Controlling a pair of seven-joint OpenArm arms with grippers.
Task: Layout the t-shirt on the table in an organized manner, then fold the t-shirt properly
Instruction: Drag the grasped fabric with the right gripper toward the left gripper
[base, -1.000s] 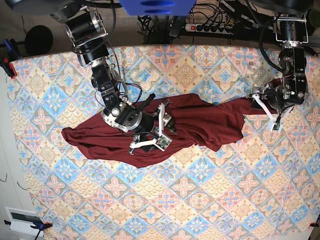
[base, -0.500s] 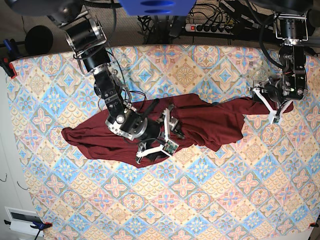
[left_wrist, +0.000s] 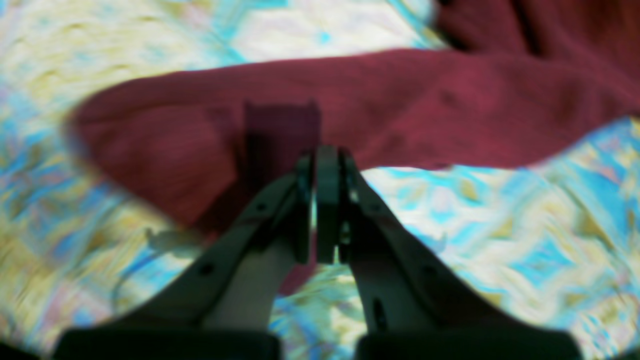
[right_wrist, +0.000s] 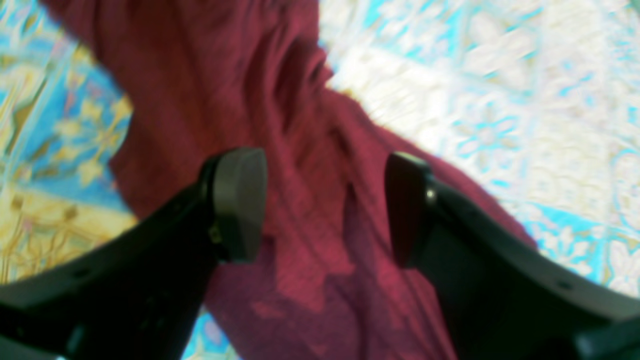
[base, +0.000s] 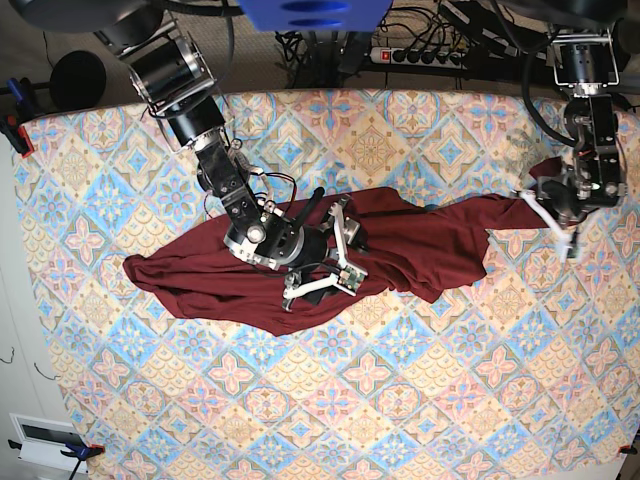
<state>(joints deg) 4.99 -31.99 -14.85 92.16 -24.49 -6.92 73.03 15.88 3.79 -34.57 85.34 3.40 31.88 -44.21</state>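
Spreading not done: t-shirt (base: 300, 265) lies bunched on the table (base: 400, 400), folding untouched. Left gripper (left_wrist: 320, 200) jaws together, apparently empty; right gripper (right_wrist: 325, 205) jaws apart over the fabric.

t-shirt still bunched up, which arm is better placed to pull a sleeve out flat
Left. The left gripper is shut at the sleeve end of the t-shirt; the right gripper hangs open over the bunched middle.

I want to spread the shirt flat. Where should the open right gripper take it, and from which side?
Probably the bunched ridge of the shirt just ahead of the right gripper, from above at a slant. Its jaws stand open over that raised fold, which gives them something to pinch; the flat cloth on the table would slip. The left gripper is shut at the sleeve end.
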